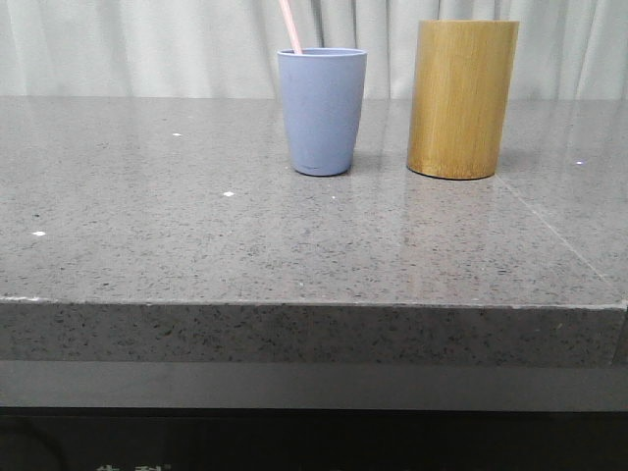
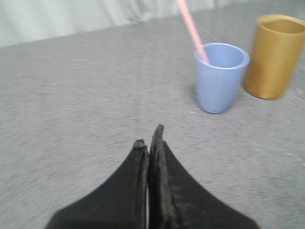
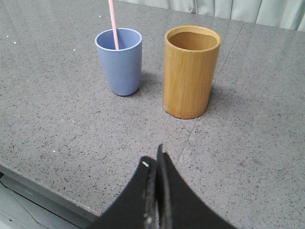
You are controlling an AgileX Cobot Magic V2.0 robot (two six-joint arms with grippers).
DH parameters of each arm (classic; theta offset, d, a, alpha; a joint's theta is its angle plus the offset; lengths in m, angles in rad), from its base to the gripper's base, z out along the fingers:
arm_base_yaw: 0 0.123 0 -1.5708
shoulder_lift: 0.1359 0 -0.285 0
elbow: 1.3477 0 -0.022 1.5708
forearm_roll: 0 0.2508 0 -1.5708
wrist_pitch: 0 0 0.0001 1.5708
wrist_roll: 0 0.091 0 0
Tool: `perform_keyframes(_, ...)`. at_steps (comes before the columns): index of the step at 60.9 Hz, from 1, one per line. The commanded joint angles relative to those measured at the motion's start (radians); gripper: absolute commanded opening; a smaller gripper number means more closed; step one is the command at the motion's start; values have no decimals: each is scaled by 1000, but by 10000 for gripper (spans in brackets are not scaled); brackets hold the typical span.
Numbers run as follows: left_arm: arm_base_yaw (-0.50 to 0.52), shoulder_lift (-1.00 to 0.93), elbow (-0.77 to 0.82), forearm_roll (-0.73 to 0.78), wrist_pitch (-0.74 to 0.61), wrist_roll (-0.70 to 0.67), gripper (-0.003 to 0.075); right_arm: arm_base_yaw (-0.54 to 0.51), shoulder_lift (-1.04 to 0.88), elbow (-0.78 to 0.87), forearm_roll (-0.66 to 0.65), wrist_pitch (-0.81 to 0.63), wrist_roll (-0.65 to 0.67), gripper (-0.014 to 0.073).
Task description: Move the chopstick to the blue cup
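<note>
A grey speckled stone table (image 1: 196, 245) stands before pale curtains (image 1: 147, 44). The chopstick (image 1: 289, 26) leans inside the blue cup (image 1: 322, 111), beside a bamboo holder (image 1: 461, 98). The left gripper (image 2: 148, 136) and right gripper (image 3: 153, 160) are both pressed together, empty.

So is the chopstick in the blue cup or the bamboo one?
In the blue cup: the chopstick leans out over its rim. The bamboo cup looks empty from the right wrist view.

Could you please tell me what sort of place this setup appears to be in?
Probably an indoor test bench dressed like a kitchen counter: a speckled grey stone-look countertop, pale pleated curtains behind it, and a matte blue tumbler beside a tan bamboo cylinder.
</note>
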Motion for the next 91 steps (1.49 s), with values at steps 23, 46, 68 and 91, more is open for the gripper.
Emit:
perform_keyframes(23,299,-566,544,-6,-373,2,-19,-6,1,-26,-3,-77,1,-69)
perform_keyframes(46,320,-723,724,-70,-478,-2,-19,-6,1,-26,-3,-78,1,-69)
perform_keyframes(68,320,-722,724,-108,-478,-4,-19,-6,2,-26,-3,-77,1,-69)
perform_keyframes(91,320,-722,724,20,-476,-129,-19,-6,2,-26,-3,-77,1,-69)
